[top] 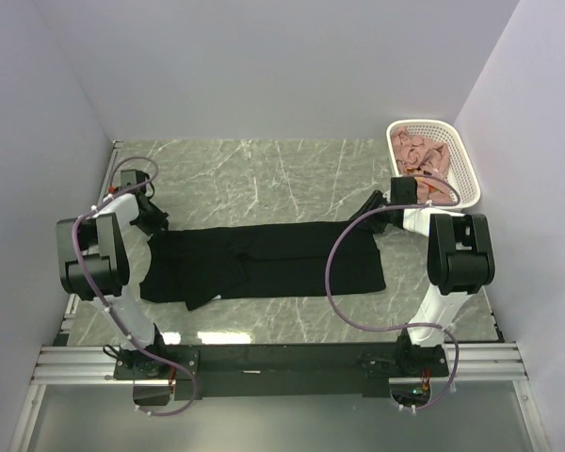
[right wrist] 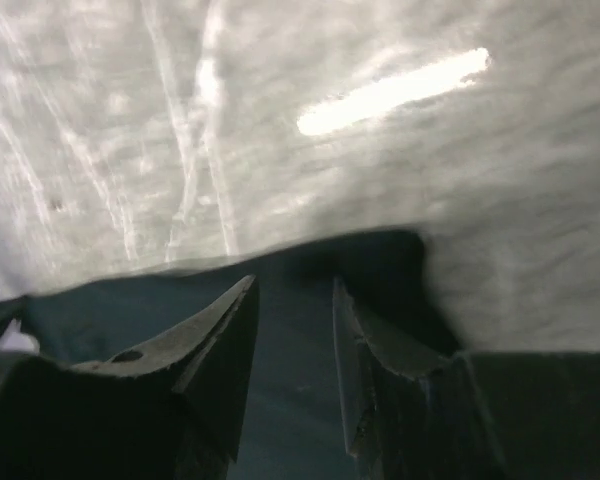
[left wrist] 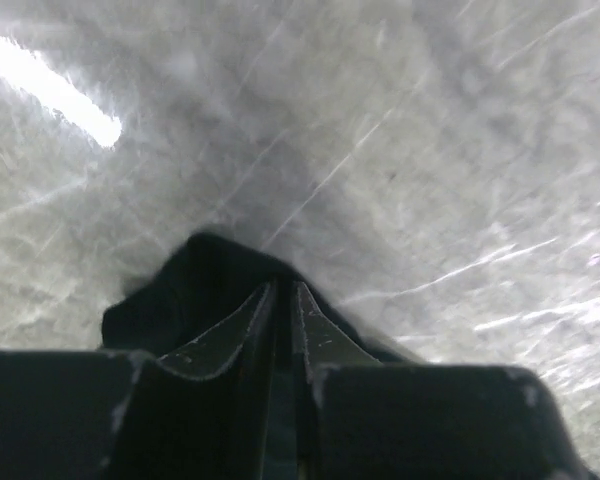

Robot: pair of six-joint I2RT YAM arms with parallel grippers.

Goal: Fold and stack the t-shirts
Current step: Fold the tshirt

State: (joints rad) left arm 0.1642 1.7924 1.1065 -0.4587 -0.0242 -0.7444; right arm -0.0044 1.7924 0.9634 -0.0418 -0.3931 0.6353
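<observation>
The black t-shirt [top: 273, 259] lies flat in a long band across the marble table, with a sleeve bunched at its near left. My left gripper [top: 158, 224] is at its far left corner. In the left wrist view the jaws [left wrist: 285, 285] are pressed together on a peak of black cloth [left wrist: 180, 290]. My right gripper [top: 369, 204] is at the shirt's far right corner. In the right wrist view its jaws [right wrist: 293, 280] stand apart over the cloth edge [right wrist: 130, 310], with cloth showing between them. Pink t-shirts [top: 422, 155] lie crumpled in the basket.
The white lattice basket [top: 466, 169] stands at the back right corner beside the right arm. Grey walls close in the table on the left, back and right. The marble table [top: 264, 174] shows behind the shirt.
</observation>
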